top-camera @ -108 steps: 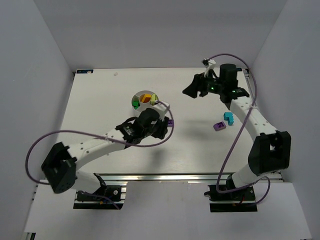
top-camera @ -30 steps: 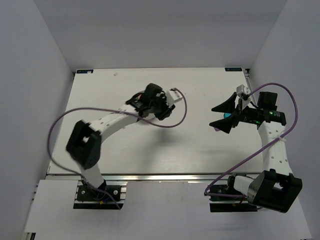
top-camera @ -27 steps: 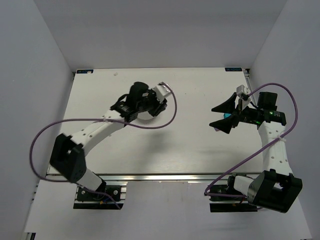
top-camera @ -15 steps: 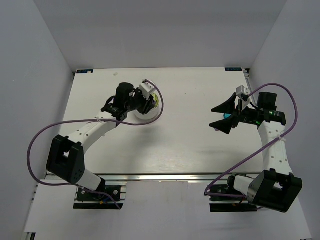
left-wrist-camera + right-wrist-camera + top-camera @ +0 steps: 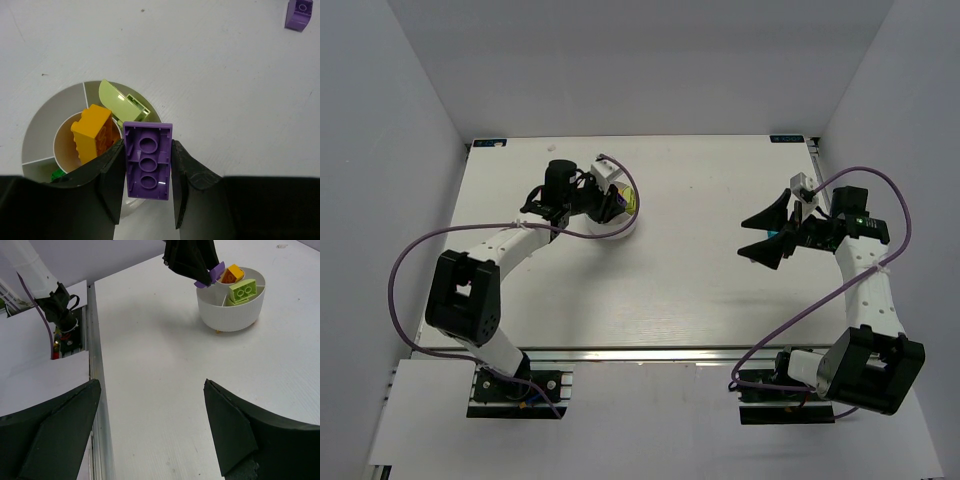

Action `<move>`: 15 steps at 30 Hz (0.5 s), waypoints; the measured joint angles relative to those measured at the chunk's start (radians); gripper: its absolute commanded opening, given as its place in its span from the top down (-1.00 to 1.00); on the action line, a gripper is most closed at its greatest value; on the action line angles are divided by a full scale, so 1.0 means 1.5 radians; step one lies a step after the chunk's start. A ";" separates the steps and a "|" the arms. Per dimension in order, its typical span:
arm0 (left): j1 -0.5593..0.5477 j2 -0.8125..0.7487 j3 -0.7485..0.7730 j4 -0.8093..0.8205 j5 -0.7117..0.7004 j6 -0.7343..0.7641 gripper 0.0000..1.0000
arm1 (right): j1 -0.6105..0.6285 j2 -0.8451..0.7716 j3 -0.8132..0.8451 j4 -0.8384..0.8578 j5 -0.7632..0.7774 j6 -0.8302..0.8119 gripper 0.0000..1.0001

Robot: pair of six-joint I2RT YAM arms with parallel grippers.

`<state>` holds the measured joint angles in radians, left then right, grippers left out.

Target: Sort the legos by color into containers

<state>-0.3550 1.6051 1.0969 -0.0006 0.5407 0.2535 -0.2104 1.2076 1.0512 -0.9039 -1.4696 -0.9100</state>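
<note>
Here, purple lego (image 5: 148, 159) clamped in left claw (image 5: 147, 170), over dish (image 5: 47, 112)

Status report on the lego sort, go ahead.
Left gripper shut on purple brick, over the dish rim. Right gripper open, empty, away from dish. Orange brick in centre well, lime brick in a wedge.

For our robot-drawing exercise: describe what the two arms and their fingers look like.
The left arm and right arm have white tubular links joined by chunky black joints. A loose purple cable loops along each. The fingers are matte black, broad and wedge-shaped. No markings are legible.
</note>
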 measured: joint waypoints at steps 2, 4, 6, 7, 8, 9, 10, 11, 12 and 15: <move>0.002 0.009 0.000 0.000 0.008 0.001 0.69 | 0.000 0.005 0.000 -0.015 0.000 -0.014 -0.78; 0.004 0.014 0.000 0.001 0.013 0.005 0.66 | 0.000 0.012 0.003 -0.032 0.000 -0.033 -0.78; 0.004 0.016 0.000 0.001 0.014 0.008 0.64 | 0.000 0.021 0.010 -0.055 0.000 -0.054 -0.78; 0.005 0.016 0.000 0.001 0.014 0.010 0.62 | 0.000 0.024 0.014 -0.066 0.000 -0.067 -0.78; 0.006 0.016 0.000 0.001 0.014 0.012 0.60 | 0.000 0.027 0.018 -0.080 0.000 -0.081 -0.78; 0.007 0.017 0.000 0.001 0.014 0.013 0.59 | 0.000 0.030 0.022 -0.093 0.000 -0.094 -0.77; 0.007 0.017 0.000 0.001 0.014 0.015 0.57 | 0.000 0.033 0.025 -0.106 0.000 -0.107 -0.78; 0.008 0.018 0.000 0.001 0.014 0.017 0.55 | 0.000 0.036 0.029 -0.119 0.000 -0.120 -0.78; 0.008 0.020 0.000 0.002 0.013 0.018 0.55 | 0.000 0.039 0.033 -0.135 0.000 -0.136 -0.79; 0.009 0.028 0.000 0.005 0.011 0.023 0.55 | 0.000 0.052 0.047 -0.179 0.000 -0.186 -0.78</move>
<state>-0.3420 1.6470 1.0969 0.0074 0.5571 0.2878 -0.2104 1.2861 1.1213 -1.1721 -1.4700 -1.1896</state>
